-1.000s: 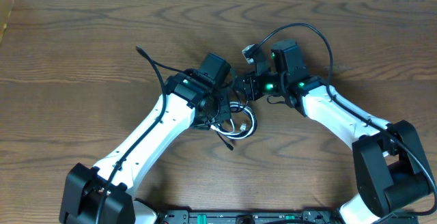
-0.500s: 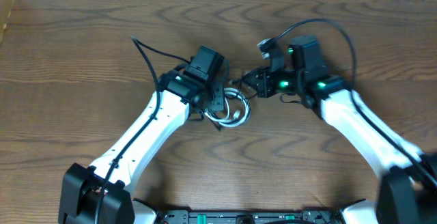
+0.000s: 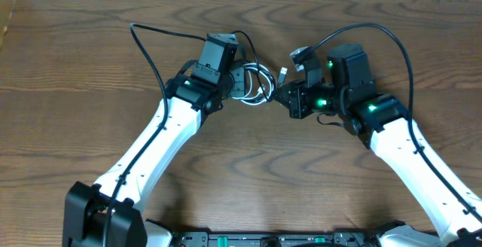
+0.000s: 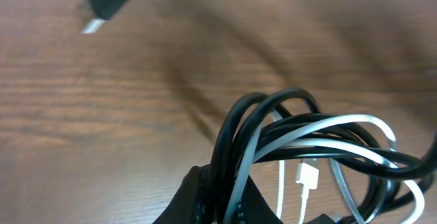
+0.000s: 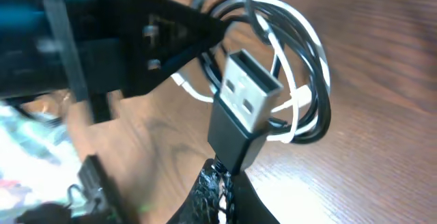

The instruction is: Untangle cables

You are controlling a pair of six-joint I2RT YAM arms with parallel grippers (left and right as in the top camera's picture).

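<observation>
The coiled cables (image 3: 256, 89) are held up over the tabletop, slightly toward the far side, mid-width, between the grippers: left gripper (image 3: 239, 83) at their left side, right gripper (image 3: 289, 96) just right, plug (image 3: 283, 73) between.

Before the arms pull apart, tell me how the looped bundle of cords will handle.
Probably floppy: the cable bundle curls in loose loops at the left gripper. Likely light, as its cords are thin. The black and white loops interlace, so tugging the USB plug, held at its base by the right gripper, may tighten them.
</observation>
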